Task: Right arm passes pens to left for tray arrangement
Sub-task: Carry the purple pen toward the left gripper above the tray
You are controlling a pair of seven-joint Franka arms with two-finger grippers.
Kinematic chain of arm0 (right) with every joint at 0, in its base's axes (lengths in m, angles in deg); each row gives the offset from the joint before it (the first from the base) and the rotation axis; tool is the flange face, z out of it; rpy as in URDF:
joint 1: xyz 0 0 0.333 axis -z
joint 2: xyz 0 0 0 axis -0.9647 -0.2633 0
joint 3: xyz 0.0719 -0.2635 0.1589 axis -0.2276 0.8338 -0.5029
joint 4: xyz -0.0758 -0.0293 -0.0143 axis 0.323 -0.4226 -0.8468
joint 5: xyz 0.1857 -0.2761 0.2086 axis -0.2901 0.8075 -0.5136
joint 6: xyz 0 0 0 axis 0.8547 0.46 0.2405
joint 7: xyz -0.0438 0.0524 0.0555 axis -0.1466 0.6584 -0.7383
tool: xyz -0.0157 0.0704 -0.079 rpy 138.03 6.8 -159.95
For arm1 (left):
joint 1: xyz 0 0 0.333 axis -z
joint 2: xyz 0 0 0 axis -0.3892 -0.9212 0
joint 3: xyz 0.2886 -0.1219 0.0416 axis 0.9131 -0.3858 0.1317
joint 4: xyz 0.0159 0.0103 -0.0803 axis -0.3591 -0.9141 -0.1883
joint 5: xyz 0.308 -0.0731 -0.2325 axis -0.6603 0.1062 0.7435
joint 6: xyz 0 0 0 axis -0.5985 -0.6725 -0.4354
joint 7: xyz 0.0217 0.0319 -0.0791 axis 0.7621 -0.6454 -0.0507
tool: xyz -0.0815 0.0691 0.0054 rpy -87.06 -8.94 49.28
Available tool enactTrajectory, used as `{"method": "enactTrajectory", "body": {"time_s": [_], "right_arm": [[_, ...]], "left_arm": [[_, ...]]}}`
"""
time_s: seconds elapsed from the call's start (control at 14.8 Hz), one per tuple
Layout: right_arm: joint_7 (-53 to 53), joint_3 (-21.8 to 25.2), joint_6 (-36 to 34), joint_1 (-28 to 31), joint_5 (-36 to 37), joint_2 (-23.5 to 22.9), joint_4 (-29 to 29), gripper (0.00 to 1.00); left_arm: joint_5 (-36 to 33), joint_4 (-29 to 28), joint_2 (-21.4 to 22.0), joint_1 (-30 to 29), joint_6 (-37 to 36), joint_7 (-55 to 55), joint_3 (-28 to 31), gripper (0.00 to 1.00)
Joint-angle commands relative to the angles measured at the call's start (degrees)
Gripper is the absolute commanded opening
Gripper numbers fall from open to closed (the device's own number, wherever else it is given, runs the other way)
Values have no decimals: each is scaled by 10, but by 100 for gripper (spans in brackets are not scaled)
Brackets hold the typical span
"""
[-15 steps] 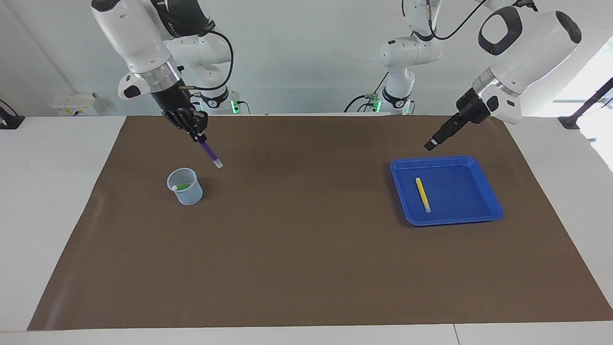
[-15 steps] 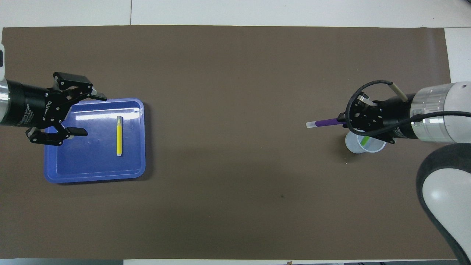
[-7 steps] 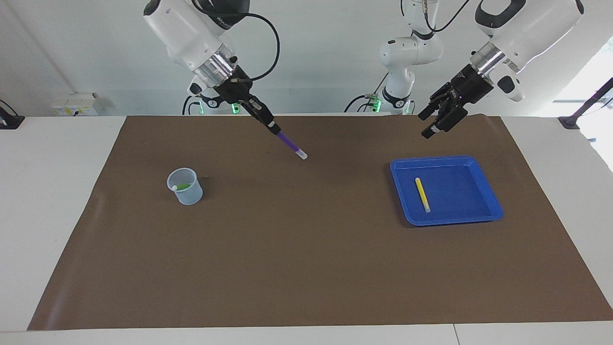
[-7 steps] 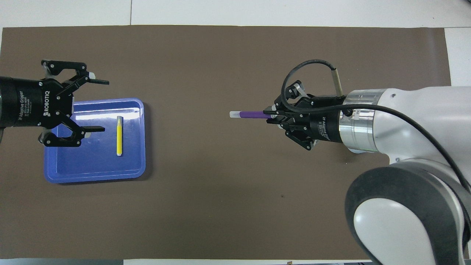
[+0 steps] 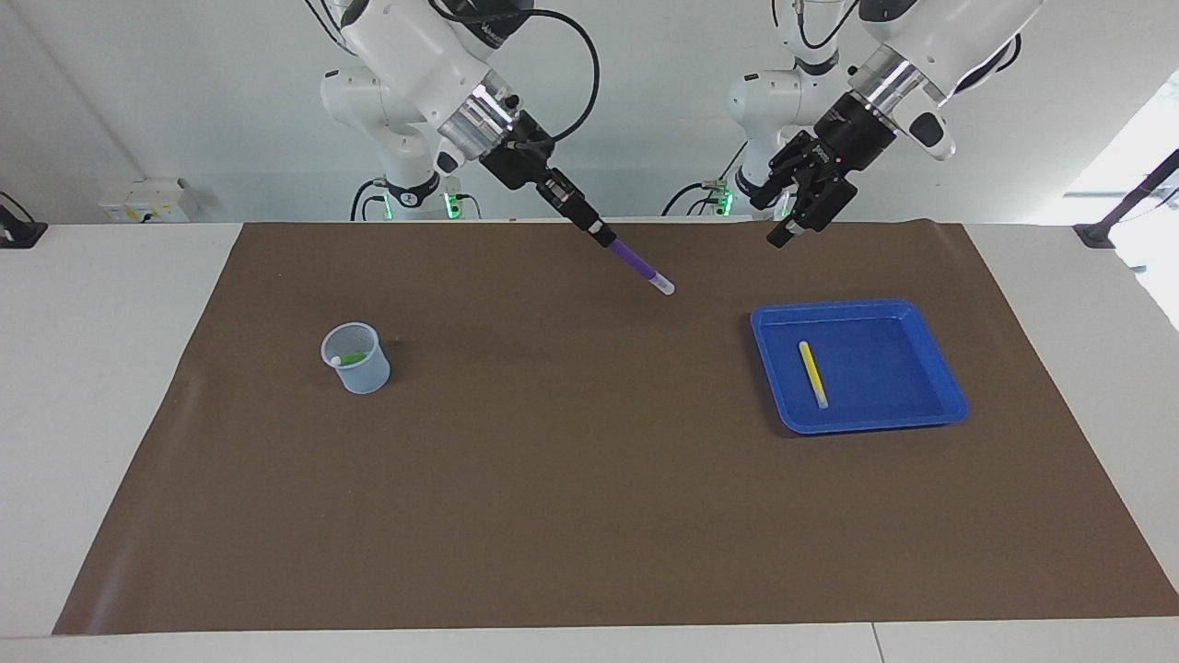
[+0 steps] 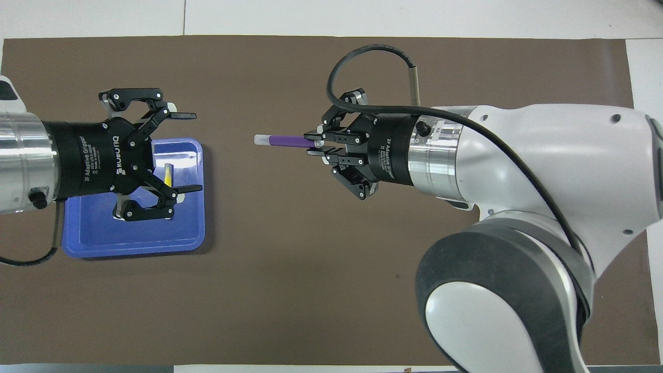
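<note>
Right gripper point(image 5: 589, 221) has swung from over the cup point(image 5: 356, 357) to mid-table, clenched on the purple pen point(image 5: 637, 265), pale cap leading toward 9 o'clock in the overhead view. Left gripper point(image 5: 790, 225) has lifted higher over the tray point(image 5: 930, 405) and turned to face the right one, fingers spread wide, empty. The two are near but apart, so handover looks imminent. Yellow pen point(image 5: 811, 373) lies flat in the tray; green pen point(image 5: 348, 359) sits in the cup.

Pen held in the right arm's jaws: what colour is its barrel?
Purple, with a pale whitish cap. The slim purple marker pen shows best in the overhead view.
</note>
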Motion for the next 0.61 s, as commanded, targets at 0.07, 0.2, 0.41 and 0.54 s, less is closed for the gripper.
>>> {"method": "enactTrajectory", "body": {"time_s": [0.07, 0.2, 0.41, 0.54], "right_arm": [[31, -40, 17, 5, -9, -22, -26, 0], [43, -60, 18, 2, -7, -22, -27, 0], [65, -76, 18, -4, 10, -19, -31, 0], [65, -77, 19, -4, 11, -19, -31, 0]], "left_arm": [[9, -57, 36, 26, 54, 70, -1, 99], [9, -62, 40, 29, 52, 86, -3, 98], [10, -82, 51, 39, 68, 104, -3, 97], [10, -93, 57, 40, 74, 105, -3, 93]]}}
